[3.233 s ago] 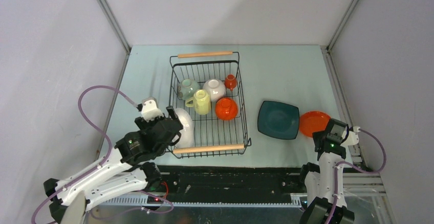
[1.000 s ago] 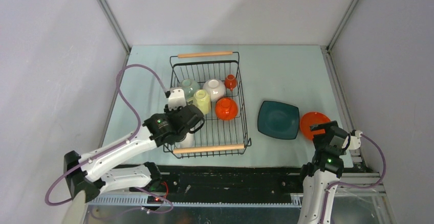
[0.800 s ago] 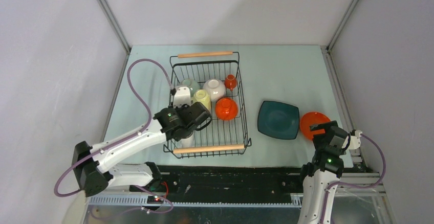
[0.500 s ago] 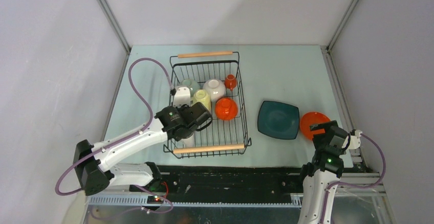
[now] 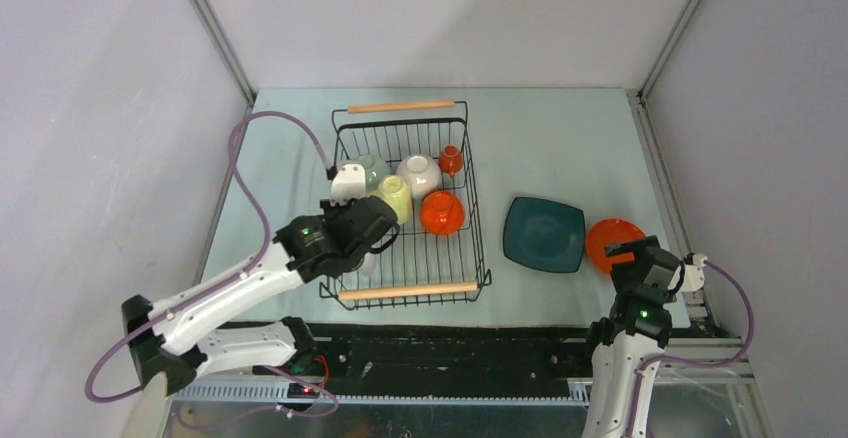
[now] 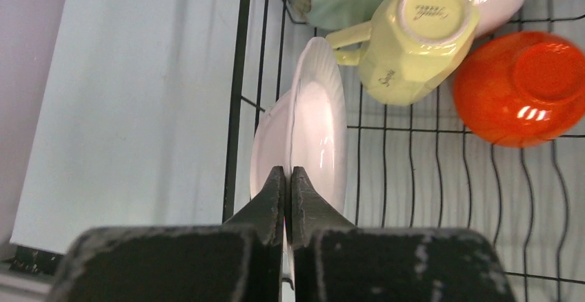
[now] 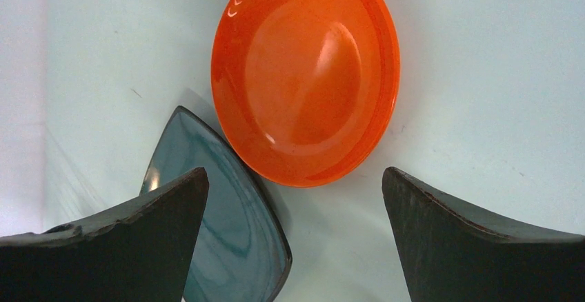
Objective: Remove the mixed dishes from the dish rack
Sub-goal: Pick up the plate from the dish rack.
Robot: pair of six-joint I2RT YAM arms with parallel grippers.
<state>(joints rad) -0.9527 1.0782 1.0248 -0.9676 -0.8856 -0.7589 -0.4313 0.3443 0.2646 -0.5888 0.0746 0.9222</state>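
Observation:
The black wire dish rack holds a pale yellow mug, an orange bowl, a white bowl, a pale green bowl and a small orange cup. Another white bowl stands on edge by the rack's left wall. My left gripper is shut on its rim, and the arm hides most of it from above. The dark teal plate and orange plate lie on the table to the right. My right gripper hangs open above them, holding nothing.
The rack's black left wall runs right beside the gripped bowl. The yellow mug and orange bowl lie upside down to its right. Grey enclosure walls stand close on both sides of the table.
My left gripper has closed onto the white bowl's rim, and its wrist has moved slightly. The right arm has not moved.

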